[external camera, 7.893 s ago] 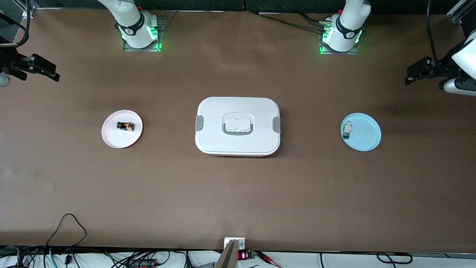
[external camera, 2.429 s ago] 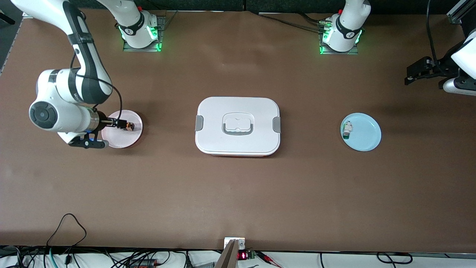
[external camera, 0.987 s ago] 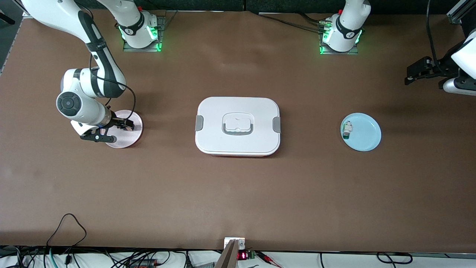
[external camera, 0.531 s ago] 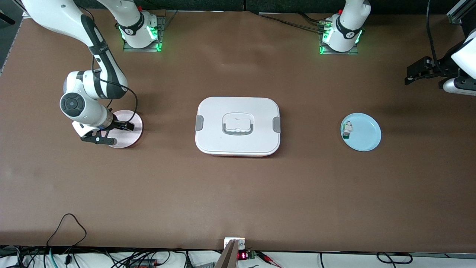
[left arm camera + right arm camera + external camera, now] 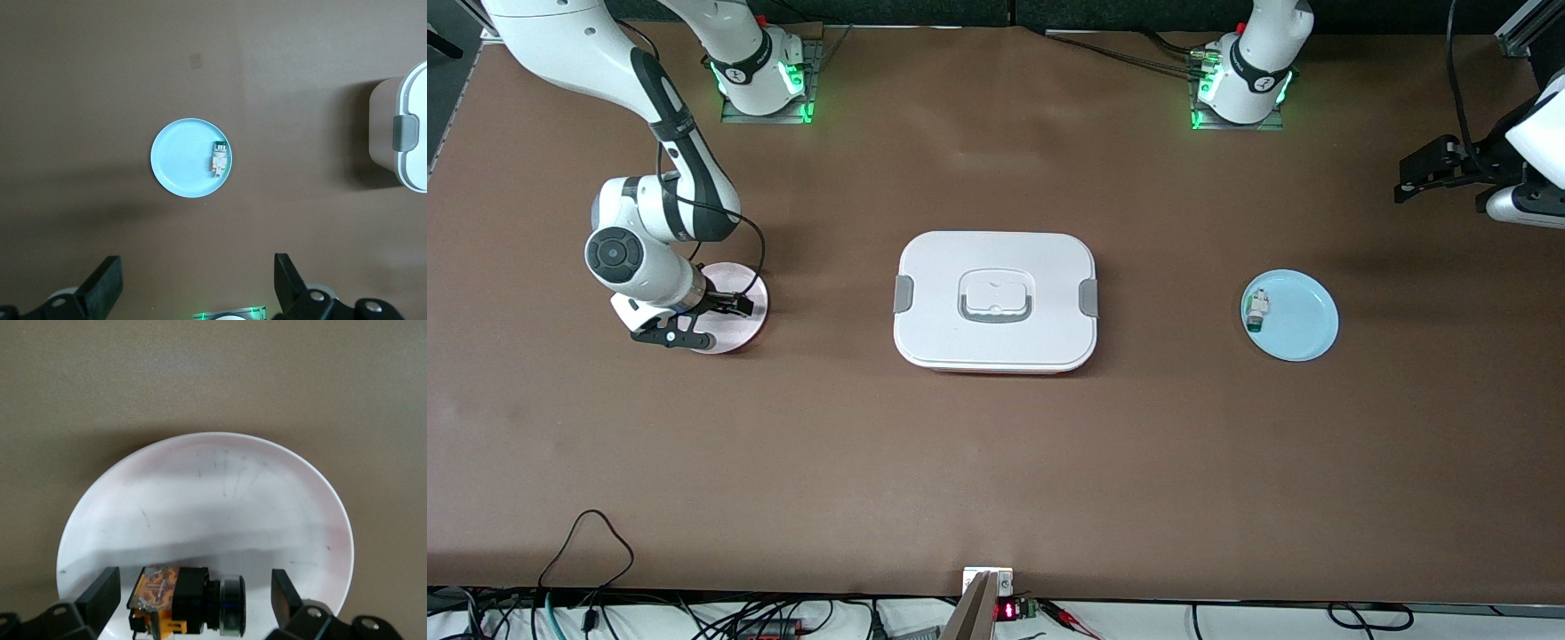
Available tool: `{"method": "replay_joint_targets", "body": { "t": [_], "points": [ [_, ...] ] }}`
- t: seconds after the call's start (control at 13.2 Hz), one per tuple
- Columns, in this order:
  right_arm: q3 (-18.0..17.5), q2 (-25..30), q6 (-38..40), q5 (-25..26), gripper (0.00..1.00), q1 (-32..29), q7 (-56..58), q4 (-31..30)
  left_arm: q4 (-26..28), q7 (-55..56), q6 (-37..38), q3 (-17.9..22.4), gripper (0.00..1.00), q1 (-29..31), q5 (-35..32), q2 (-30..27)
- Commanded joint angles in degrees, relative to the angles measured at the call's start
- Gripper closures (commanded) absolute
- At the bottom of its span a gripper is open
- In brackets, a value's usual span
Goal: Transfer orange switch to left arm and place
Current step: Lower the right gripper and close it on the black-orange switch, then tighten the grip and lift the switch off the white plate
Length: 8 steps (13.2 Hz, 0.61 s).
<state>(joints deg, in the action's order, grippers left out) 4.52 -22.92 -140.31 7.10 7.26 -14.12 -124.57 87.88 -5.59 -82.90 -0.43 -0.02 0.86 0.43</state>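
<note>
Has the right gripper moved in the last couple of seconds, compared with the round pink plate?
Yes. The right gripper has moved toward the white lidded box, farther over the round pink plate; its open fingers now flank the orange switch.

box [image 5: 996, 302] mid-table between plates — bare tabletop [image 5: 996, 462] all around

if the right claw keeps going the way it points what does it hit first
Most likely the orange switch, lying on the pink plate between the open fingers of the right claw; how much gap remains is unclear.
</note>
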Motion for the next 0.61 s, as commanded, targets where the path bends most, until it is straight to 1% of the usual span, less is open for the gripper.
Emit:
{"method": "replay_joint_targets", "body": {
  "t": [0.0, 0.53],
  "points": [
    [0.0, 0.0, -0.5, 1.3, 0.00, 0.2, -0.7, -0.2, -1.3, -0.4, 1.3, -0.1, 0.00, -0.1, -1.1, 0.2],
    [-0.2, -1.0, -0.1, 1.3, 0.00, 1.7, 0.0, -0.8, -1.3, -0.3, 1.3, -0.1, 0.00, -0.1, -1.1, 0.2]
  ]
}}
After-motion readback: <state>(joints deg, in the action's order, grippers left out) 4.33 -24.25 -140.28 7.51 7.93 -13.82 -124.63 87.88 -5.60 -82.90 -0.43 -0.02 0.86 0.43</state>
